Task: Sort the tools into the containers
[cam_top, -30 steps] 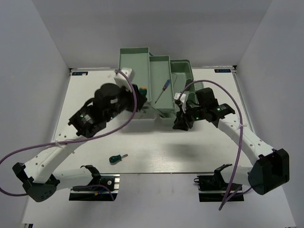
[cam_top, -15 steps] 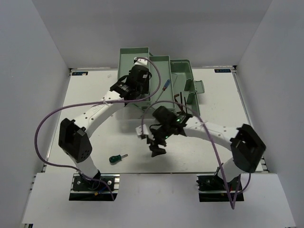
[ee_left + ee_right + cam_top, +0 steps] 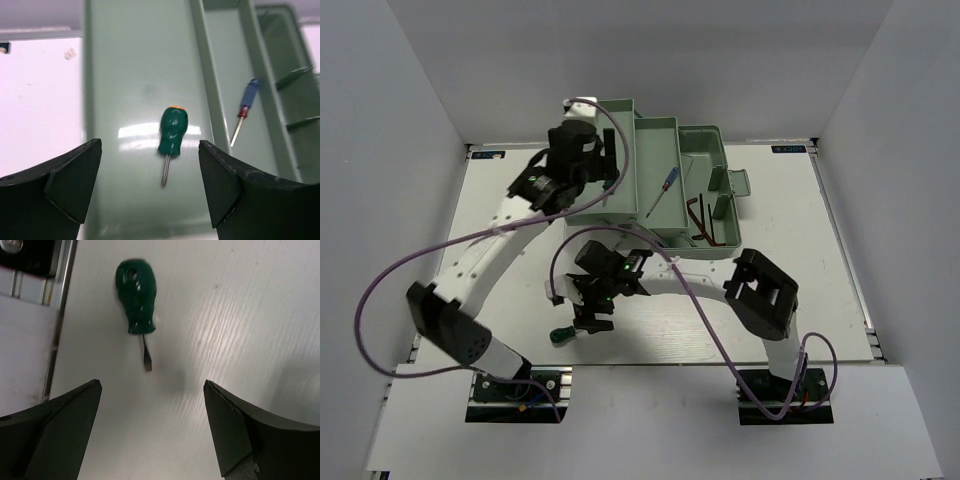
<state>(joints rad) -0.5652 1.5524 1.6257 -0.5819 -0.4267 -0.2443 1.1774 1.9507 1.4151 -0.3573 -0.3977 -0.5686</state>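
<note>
A stubby green-handled screwdriver (image 3: 136,295) lay loose on the white bench (image 3: 800,270), close to its near edge and well apart from the mint-green toolbox (image 3: 655,120). The right tool (image 3: 151,384) hovered over it with its two fingers spread wide and nothing between them. In the right wrist view the screwdriver sat ahead of the tool and a little toward the left-hand finger, not centred in the gap. Its long axis ran nearly straight up and down that view, so it crossed the line between the fingers at close to a right angle. The fat handle was at the far end and the short blade pointed back toward the tool, leaning slightly right. From above, the handle lay to the left and the blade was tucked under the right tool. The right arm was plainly the nearer one. The left tool (image 3: 150,145), also spread open and empty, hung far off over the toolbox's long left tray (image 3: 92,75). There a second green-handled screwdriver (image 3: 172,131) lay flat, blade toward the camera, and a blue-handled screwdriver (image 3: 244,112) lay in the next tray. By this reading, the right tool needed to shift slightly toward the handle before closing across it.
</note>
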